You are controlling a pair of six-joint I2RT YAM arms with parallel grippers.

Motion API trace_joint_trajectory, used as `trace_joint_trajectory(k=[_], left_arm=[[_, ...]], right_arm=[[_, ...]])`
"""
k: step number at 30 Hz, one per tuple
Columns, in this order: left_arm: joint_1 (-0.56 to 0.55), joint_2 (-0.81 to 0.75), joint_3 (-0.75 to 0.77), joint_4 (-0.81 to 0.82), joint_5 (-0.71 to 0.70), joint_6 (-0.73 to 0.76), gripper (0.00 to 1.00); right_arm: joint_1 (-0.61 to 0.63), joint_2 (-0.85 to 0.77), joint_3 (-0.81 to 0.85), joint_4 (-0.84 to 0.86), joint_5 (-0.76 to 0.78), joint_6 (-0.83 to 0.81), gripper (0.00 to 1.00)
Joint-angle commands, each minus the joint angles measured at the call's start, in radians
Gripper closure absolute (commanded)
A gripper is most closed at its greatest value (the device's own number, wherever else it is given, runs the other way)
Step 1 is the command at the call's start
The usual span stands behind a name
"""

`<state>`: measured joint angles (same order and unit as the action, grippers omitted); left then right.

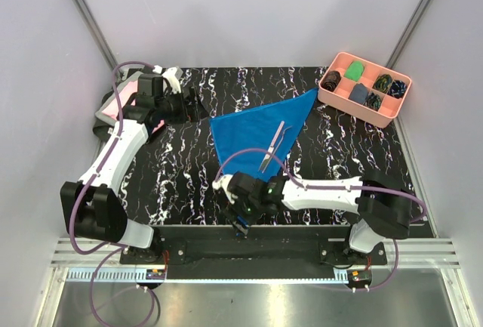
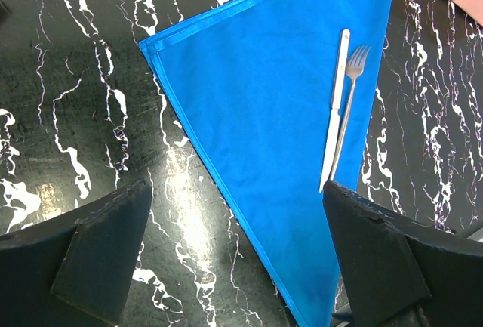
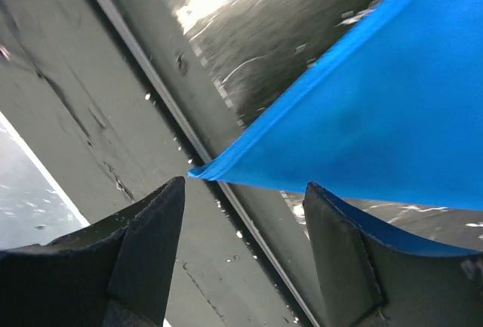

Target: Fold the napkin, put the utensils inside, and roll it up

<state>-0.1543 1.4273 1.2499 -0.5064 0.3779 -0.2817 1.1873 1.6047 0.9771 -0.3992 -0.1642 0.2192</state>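
The pink shirt (image 1: 112, 108) lies at the left edge of the bench (image 1: 173, 183). Just inward of it, near the far left corner, the left hand (image 2: 235, 198) hovers with its fingers spread wide and nothing between them, its camera looking down on the work. The napkin (image 1: 249, 127) lies around the middle of the bench, already folded into a triangle. One corner points toward the far right, one toward the left, and the third reaches down to the near edge. The utensils lie on the right half of the napkin, the knife (image 2: 336, 108) and the fork (image 2: 352, 89) side by side and nearly parallel, close to the cloth's right edge. So the folding and the placing look done, and the step in hand is most likely the start of the roll. At the near edge, the right hand (image 3: 245, 187) sits at the napkin's near corner with its fingers apart. The tip of the cloth pokes out over the bench edge between them, and nothing is clamped. Next, one hand probably needs to pinch an edge or corner beside the utensils and turn it over them without nudging them off, while the other steadies the cloth. The tray (image 1: 355, 109) of small cloth bundles sits at the far right corner, almost touching the napkin.
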Motion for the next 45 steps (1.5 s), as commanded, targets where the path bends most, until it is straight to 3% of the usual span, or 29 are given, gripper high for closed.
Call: trace_joint_trajectory(k=[1,11,26,30,38,45], left_arm=[[0.002,-0.048,0.033,0.02,0.01,-0.005,0.01],[0.002,-0.033,0.029,0.026,0.019,-0.014,0.01],[0.002,-0.039,0.028,0.031,0.035,-0.024,0.01],[0.002,-0.038,0.025,0.039,0.052,-0.031,0.01],[0.002,-0.041,0.02,0.052,0.081,-0.045,0.01],[0.004,-0.042,0.017,0.057,0.085,-0.047,0.01]], right_arm=[[0.107,-0.038,-0.011,0.036,0.159,-0.032,0.27],[0.265,0.056,0.057,0.028,0.359,-0.055,0.26],[0.311,0.149,0.095,-0.024,0.471,-0.095,0.31],[0.313,0.156,0.087,-0.023,0.5,-0.096,0.39],[0.313,0.158,0.074,-0.027,0.581,-0.098,0.64],[0.311,0.161,0.084,-0.03,0.611,-0.096,0.75]])
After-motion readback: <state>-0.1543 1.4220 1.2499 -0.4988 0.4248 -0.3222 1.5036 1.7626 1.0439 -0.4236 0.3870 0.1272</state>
